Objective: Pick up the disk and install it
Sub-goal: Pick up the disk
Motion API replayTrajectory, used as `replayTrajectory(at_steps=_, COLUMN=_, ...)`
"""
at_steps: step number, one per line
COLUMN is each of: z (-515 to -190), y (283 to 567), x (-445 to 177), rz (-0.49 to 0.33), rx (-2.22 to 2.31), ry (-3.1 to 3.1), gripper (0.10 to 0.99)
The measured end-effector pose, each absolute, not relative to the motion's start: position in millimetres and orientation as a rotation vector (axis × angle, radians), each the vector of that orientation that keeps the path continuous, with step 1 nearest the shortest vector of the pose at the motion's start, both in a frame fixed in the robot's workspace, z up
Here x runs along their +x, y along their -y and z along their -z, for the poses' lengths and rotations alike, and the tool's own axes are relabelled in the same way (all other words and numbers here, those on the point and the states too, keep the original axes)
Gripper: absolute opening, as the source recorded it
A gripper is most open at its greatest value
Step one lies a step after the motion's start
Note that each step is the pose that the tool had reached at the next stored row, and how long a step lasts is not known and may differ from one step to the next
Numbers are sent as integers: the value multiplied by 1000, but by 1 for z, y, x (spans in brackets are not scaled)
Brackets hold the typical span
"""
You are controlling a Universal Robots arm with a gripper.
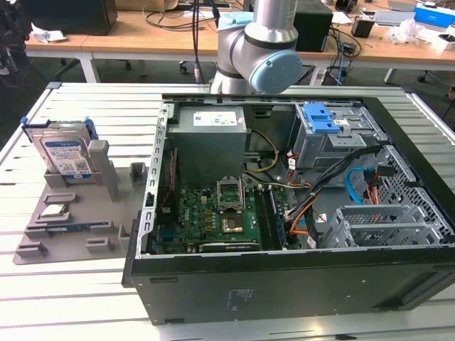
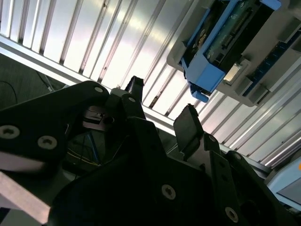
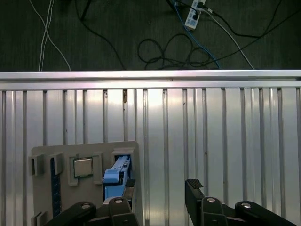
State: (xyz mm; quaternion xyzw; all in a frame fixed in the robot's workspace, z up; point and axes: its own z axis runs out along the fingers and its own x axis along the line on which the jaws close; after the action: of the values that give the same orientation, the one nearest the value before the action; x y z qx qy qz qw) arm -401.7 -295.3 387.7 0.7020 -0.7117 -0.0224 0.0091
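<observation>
Even room light in the exterior view, soft shadows inside the computer case — in the second wrist view the surface glares white, the tool a dark silhouette

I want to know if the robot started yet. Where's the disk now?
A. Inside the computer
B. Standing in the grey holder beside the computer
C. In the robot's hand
B: the disk stands upright in the grey holder, outside the computer case; the hand is open and empty.
</observation>
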Motion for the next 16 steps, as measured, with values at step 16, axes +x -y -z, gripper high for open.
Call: replayTrajectory(at_steps=16, z=-388, y=367, x=-402, rz=70, rx=2193, ry=2223, gripper=541)
